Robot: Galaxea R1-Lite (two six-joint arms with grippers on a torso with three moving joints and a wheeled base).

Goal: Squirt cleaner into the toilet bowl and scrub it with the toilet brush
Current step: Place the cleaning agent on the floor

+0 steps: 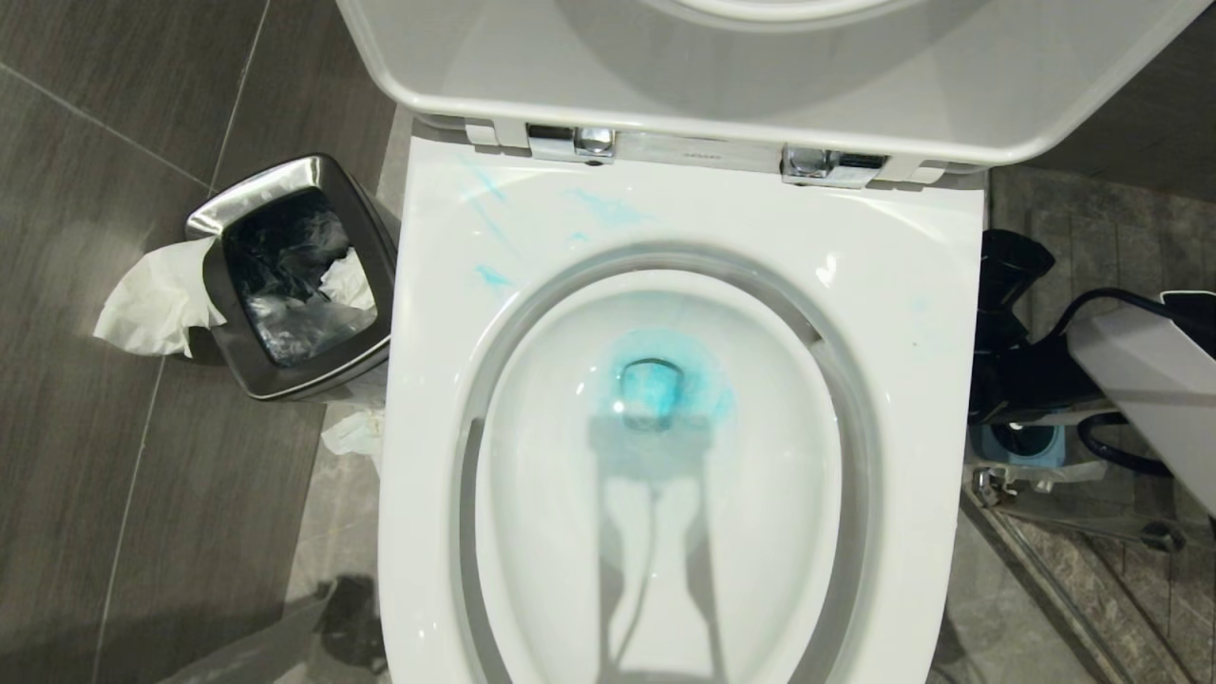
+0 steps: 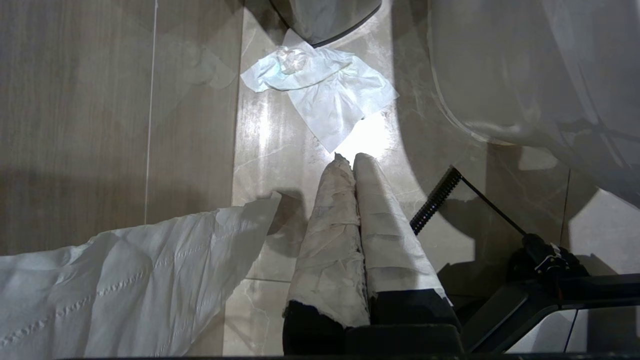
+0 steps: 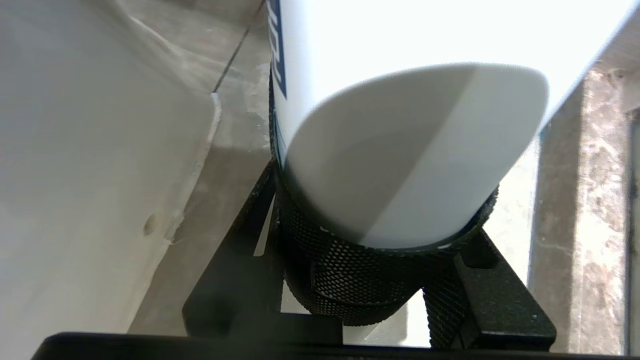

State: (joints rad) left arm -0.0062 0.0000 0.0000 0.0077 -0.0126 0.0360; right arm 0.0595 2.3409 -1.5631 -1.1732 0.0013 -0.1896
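Note:
The white toilet bowl (image 1: 437,427) fills the head view with its seat and lid (image 1: 760,66) raised. Turquoise cleaner (image 1: 655,380) tints the water round the drain, and pale streaks (image 1: 494,275) lie on the back left of the rim. My right gripper (image 3: 370,260) is low beside the bowl's right side (image 3: 75,175). It is shut on a white bottle-like cylinder (image 3: 415,150) with blue print, wrapped in black mesh. My left gripper (image 2: 350,159) hangs shut and empty over the floor, its fingers taped white. The toilet brush does not show.
A steel bin (image 1: 214,214) with a tissue (image 1: 152,304) over its edge stands left of the bowl. A crumpled tissue (image 2: 320,95) and a larger sheet (image 2: 125,280) lie on the floor tiles. A blue-and-grey holder (image 1: 1031,442) and my right arm (image 1: 1140,370) stand right of the bowl.

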